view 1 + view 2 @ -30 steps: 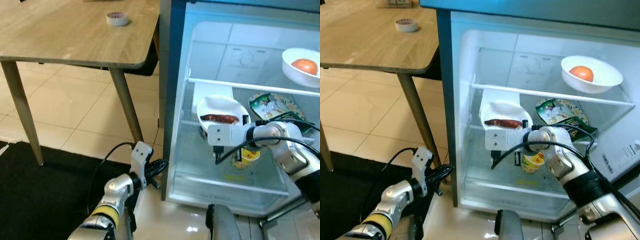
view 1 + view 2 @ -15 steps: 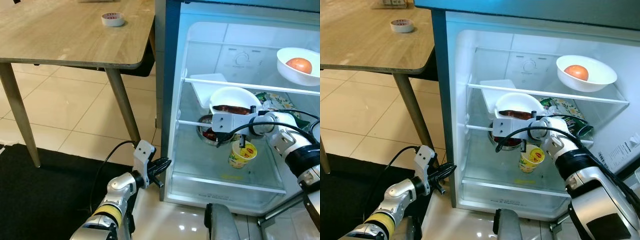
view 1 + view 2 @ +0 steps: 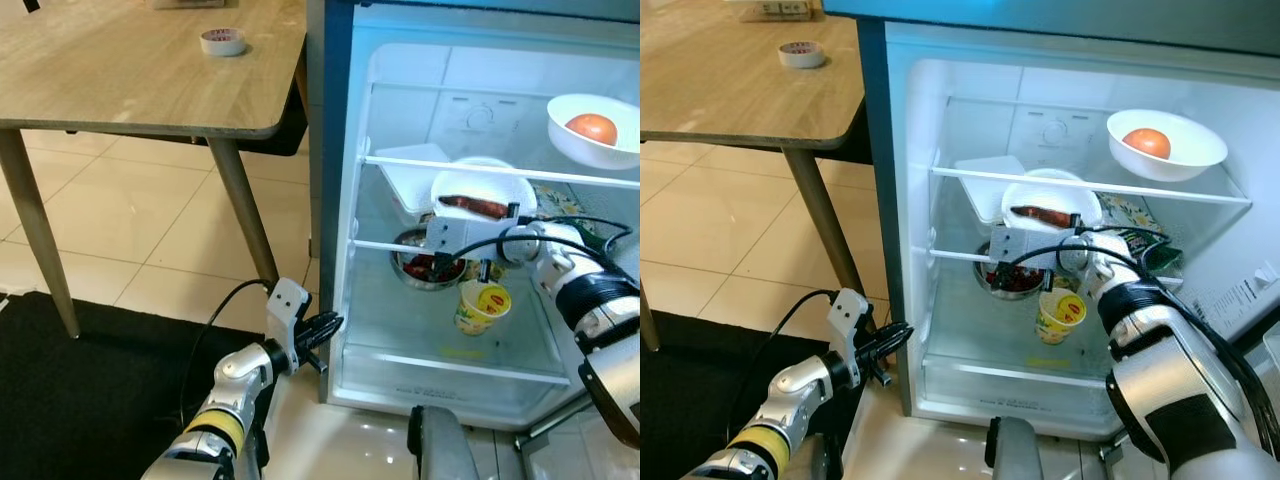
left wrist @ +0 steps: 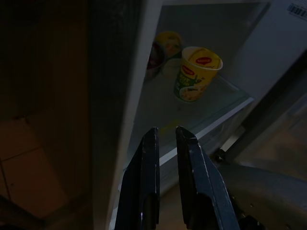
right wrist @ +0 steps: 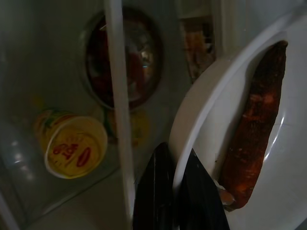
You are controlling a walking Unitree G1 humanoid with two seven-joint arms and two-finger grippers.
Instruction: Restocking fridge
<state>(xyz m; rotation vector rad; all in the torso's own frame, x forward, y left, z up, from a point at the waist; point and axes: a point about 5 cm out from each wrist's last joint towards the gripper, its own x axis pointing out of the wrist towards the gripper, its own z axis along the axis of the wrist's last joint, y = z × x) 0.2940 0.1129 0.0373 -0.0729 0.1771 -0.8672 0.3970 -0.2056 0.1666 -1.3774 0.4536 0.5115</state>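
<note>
The fridge (image 3: 340, 200) stands open. A white plate (image 3: 483, 185) with a long brown sausage (image 3: 478, 206) on it is tilted at the level of the middle shelf (image 3: 400, 247). My right gripper (image 3: 511, 213) is shut on the plate's rim; in the right wrist view the fingers (image 5: 158, 191) pinch the rim (image 5: 201, 124) beside the sausage (image 5: 254, 129). Below it stand a metal bowl of red food (image 3: 428, 268) and a yellow noodle cup (image 3: 481, 306). My left gripper (image 3: 325, 325) hangs idle, shut, low by the fridge's left wall.
A white bowl with an orange fruit (image 3: 590, 130) sits on the top shelf. A white box (image 3: 410, 180) and a green packet (image 3: 560, 200) lie on the middle shelf. A wooden table (image 3: 150, 90) with a tape roll (image 3: 222, 41) stands to the left, above a black mat (image 3: 80, 390).
My right gripper has lifted the plate up and deeper into the fridge, from in front of the lower compartment to middle-shelf height, uncovering the metal bowl. The left arm is still.
</note>
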